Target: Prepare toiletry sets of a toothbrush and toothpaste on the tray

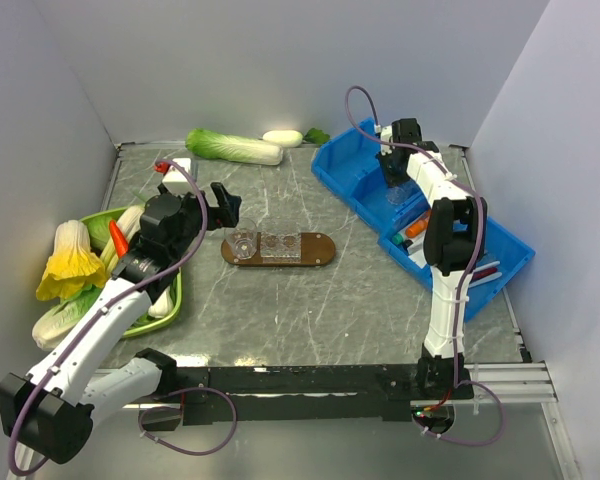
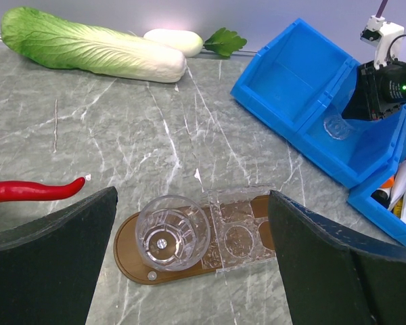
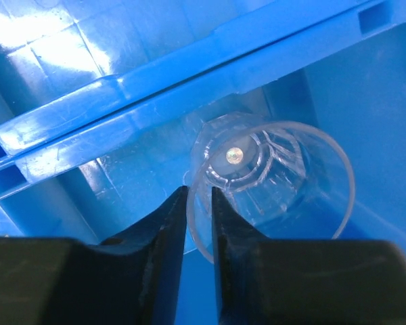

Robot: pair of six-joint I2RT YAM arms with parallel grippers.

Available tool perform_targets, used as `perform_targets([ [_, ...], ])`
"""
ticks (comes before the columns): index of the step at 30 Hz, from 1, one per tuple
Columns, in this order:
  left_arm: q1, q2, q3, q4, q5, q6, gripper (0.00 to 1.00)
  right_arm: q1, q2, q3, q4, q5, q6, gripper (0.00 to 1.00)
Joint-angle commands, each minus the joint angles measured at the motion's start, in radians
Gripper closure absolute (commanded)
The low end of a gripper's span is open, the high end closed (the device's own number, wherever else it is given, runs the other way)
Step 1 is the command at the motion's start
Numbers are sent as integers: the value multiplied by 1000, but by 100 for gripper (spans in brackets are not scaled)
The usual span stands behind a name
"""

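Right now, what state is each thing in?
Tray: flat, carrying one cup and a clear insert.
Tray cup: upright, empty.
Bin cup: upright, empty, in the blue bin.
Left gripper: open wide above the tray cup.
Right gripper: jaws narrow, astride the bin cup's rim; grip unclear.

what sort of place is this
Most likely a robot test cell, not a kitchen: plain white walls box in the table, a left arm and a right arm are bolted to its near edge, and cabbage, blue bins and a tray sit as props.
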State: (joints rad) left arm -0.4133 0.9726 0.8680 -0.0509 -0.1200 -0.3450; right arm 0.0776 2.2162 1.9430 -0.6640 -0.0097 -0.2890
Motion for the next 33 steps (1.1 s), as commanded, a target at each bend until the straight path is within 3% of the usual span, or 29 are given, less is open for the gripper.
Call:
perform_targets([
  [1, 4, 0, 29, 23, 17, 0, 3, -10, -23, 13, 23, -9, -19, 85],
  [2, 5, 0, 29, 23, 17, 0, 3, -9, -23, 13, 24, -9, -19, 93],
  [5, 4, 0, 31, 23, 19, 0, 3, -10, -30, 10, 29, -21, -22, 100],
  [33, 4, -20, 26, 23, 22, 0, 3, 13, -322, -104, 64, -39, 27, 100],
])
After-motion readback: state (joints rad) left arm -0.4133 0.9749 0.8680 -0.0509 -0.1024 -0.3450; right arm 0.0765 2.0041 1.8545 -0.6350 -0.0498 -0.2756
